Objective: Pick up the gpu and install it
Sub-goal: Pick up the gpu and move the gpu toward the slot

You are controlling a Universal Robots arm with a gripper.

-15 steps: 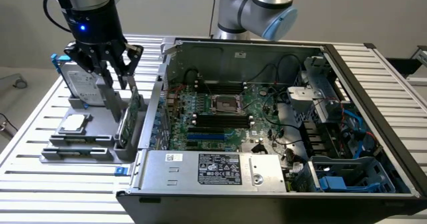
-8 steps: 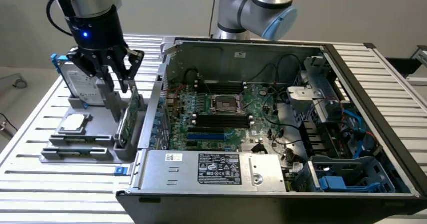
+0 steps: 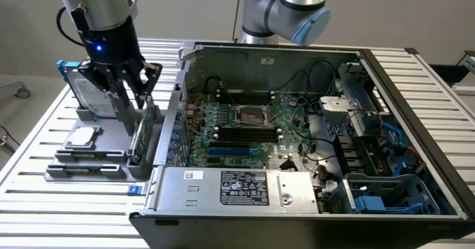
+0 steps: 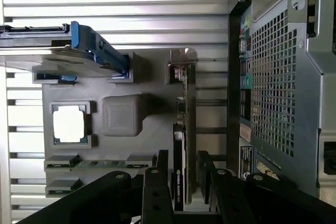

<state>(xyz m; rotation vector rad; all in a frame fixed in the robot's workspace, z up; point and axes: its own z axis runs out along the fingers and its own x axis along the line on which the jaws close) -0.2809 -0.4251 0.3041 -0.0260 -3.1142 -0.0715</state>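
Note:
The gpu [image 3: 144,131] stands on its edge in a slot of the grey holder tray [image 3: 89,174], just beside the open computer case [image 3: 415,149]. In the wrist view the gpu [image 4: 185,103] shows a black cover and a silver end bracket. My gripper [image 3: 137,101] hangs straight over it, open, with one finger on each side of the card's upper edge. The wrist view shows the gripper [image 4: 182,163] astride the card, with a narrow gap at each finger. The card rests in its slot.
The tray also holds a silver hard drive with a blue frame [image 3: 93,96], a processor chip [image 3: 83,137] and memory sticks [image 3: 85,155]. The motherboard [image 3: 245,121] lies in the case, whose rear wall [image 4: 273,77] is close to the card. A second arm [image 3: 286,10] stands behind.

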